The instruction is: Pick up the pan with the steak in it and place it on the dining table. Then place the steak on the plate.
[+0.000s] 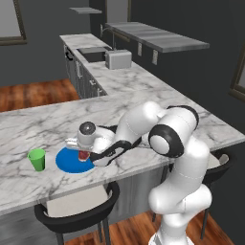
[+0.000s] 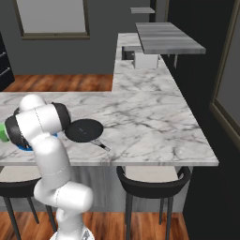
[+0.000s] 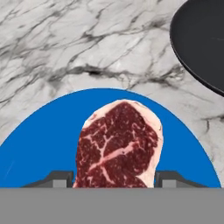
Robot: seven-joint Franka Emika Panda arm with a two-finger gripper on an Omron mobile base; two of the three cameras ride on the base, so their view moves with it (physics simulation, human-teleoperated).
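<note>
Holding the steak (image 3: 118, 146) right over the plate (image 3: 39, 153), the gripper (image 1: 84, 156) is at the last step of the job; its two tips sit on either side of the meat, so it looks shut on the steak (the tips are mostly hidden at the bottom of the hand view). I cannot tell if the steak is touching the blue plate yet or hanging just above it. The pan (image 2: 84, 130) is already down on the table (image 2: 154, 122), empty, just beside the plate; so the first part looks done. A green cup (image 1: 37, 159) stands near the plate on its other side. Next, I think the arm should go down a little until the meat lies flat on the blue; then let go; then lift straight up so the steak does not stick and get dragged off the plate.
</note>
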